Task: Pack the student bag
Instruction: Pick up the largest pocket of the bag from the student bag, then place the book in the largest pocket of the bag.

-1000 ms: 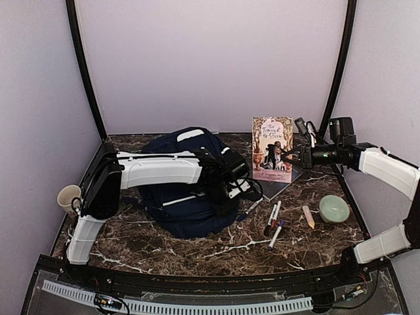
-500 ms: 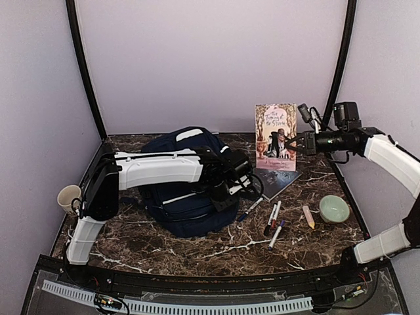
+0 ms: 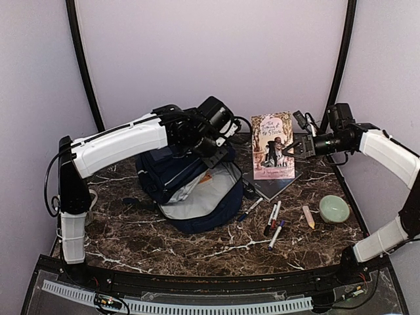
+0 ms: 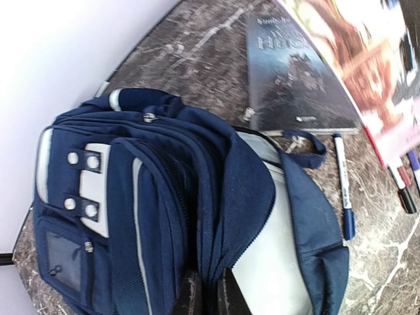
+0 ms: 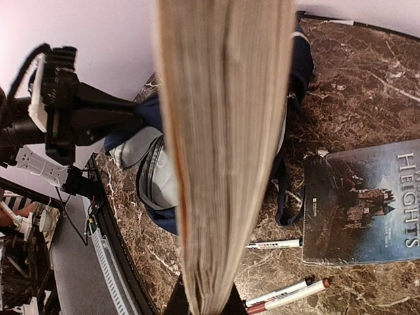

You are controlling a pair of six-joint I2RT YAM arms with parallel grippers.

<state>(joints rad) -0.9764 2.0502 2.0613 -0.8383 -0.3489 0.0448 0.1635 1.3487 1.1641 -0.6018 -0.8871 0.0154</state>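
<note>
marble table (image 3: 197,252) free before the gaping navy-blue fabric backpack (image 3: 164,178), my left gripper (image 3: 212,156) overhead, upright pink paperback (image 3: 272,154), flat dark book (image 3: 274,187), marker pens (image 3: 274,220) crowding its right

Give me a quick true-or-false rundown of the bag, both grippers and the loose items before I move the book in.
1. The student bag is open, with its grey lining showing. True.
2. The right gripper is empty. False: it is shut on the Taming of the Shrew paperback, held upright.
3. The left gripper is shut on the edge of the bag's flap. True.
4. The Wuthering Heights book is inside the bag. False: it lies flat on the table beside the bag.
5. The green bowl sits left of the bag. False: it is on the right side, near the right arm.
</note>
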